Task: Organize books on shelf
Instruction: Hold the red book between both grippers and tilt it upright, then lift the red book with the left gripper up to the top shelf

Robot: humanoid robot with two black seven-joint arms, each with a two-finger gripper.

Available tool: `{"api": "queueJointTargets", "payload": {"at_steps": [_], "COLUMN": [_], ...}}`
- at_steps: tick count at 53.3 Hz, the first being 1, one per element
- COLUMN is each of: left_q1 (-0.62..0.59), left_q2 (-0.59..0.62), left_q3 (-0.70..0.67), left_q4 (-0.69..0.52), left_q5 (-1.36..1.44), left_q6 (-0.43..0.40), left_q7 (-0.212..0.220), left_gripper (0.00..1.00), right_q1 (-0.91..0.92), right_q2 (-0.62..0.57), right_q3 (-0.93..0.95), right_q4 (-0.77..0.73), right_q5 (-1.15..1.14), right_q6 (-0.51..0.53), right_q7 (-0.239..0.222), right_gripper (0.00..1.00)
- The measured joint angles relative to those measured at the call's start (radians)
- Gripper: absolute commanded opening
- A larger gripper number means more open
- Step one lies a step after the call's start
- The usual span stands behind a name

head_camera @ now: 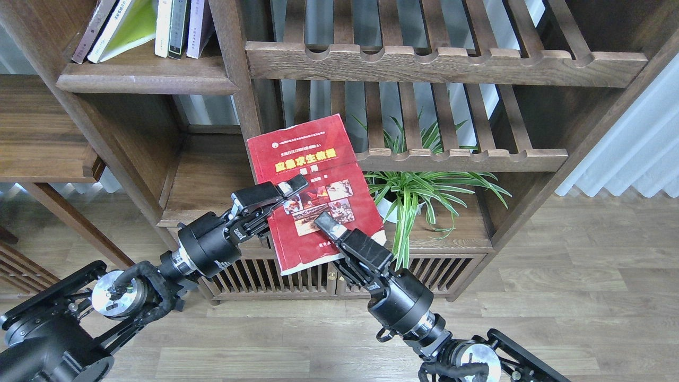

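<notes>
The red book [314, 191] was large and floppy, and only the left arm held it now, the right letting go, in the middle of the frame, well clear of the floor [530, 318] below. From the lower right, the right gripper [330, 229] reached up to the book's bottom edge, one finger lying on the cover just under the photos; its jaws were letting go of the book, though the finger behind the cover was hidden. From the lower left, the left gripper [284, 192] took the spine side, its upper finger pressed across the cover beside the photos, so those jaws seemed to be grasping the book, the rear finger again out of sight. Two grips on adjacent edges probably let the paperback pass from the right hand to the left.

The book stood nearly upright, tilted a little left, cover toward the camera, in front of the post between the low compartments. Behind it at centre right sat a plant [419, 191], close enough to be brushed. At the upper left, the shelf [143, 79] held a row of books [159, 26] leaning right, with room at their right for one more.
</notes>
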Motion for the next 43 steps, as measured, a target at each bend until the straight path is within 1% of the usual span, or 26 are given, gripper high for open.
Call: {"api": "queueJointTargets", "payload": {"at_steps": [3, 7, 19, 26, 30, 37, 41, 43], "left_q1": [0.000, 0.000, -0.010, -0.061, -0.094, -0.193, -0.243, -0.268], "left_q2": [0.000, 0.001, 0.001, 0.001, 0.001, -0.027, -0.048, -0.050], "left_q3": [-0.003, -0.004, -0.012, -0.025, -0.046, -0.056, -0.056, -0.079], "left_q4": [0.000, 0.000, -0.001, -0.002, -0.002, -0.003, -0.004, -0.004], "left_q5": [-0.001, 0.000, 0.000, 0.007, 0.031, 0.069, 0.105, 0.139], "left_q6": [0.000, 0.000, 0.000, 0.000, 0.000, 0.000, 0.000, 0.000], "left_q7": [0.000, 0.000, -0.010, -0.018, -0.035, -0.064, -0.068, -0.069], "left_gripper": [0.07, 0.06, 0.02, 0.01, 0.00, 0.00, 0.00, 0.00], "right_q1": [-0.006, -0.028, -0.054, -0.053, -0.042, -0.030, -0.024, -0.020], "right_q2": [0.001, 0.003, 0.063, 0.066, 0.066, 0.066, 0.063, 0.059], "right_q3": [0.027, 0.080, 0.264, 0.300, 0.303, 0.298, 0.296, 0.296], "right_q4": [0.000, -0.005, -0.089, -0.111, -0.132, -0.150, -0.157, -0.163], "right_q5": [0.000, 0.000, 0.043, 0.061, 0.061, 0.054, 0.052, 0.049], "right_q6": [0.000, 0.000, 0.000, 0.000, 0.000, 0.000, 0.000, 0.000], "right_q7": [0.000, 0.002, 0.017, 0.017, 0.017, 0.017, 0.017, 0.016], "right_gripper": [0.81, 0.83, 0.85, 0.85, 0.85, 0.85, 0.85, 0.85]}}
